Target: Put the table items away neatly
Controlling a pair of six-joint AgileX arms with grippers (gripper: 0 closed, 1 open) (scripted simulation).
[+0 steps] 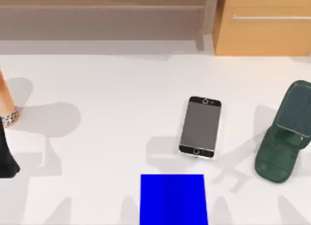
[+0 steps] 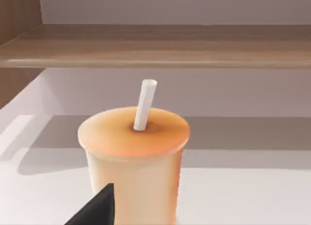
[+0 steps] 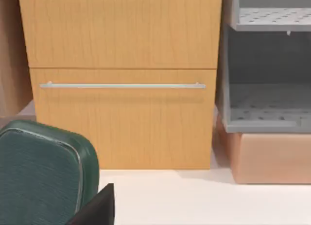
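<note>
**Phone lying flat, cup at the left edge**

The smartphone [image 1: 200, 128] lies face up just beyond the blue pad [image 1: 173, 199], long axis running front-to-back, slightly tilted. Well left of the phone, the tan-orange cup [image 2: 133, 162] stands upright, straw [image 2: 145, 104] up, beside the left gripper [image 1: 6, 157]; can't tell its grip. A green case [image 1: 284, 132] sits right of the phone.
</note>
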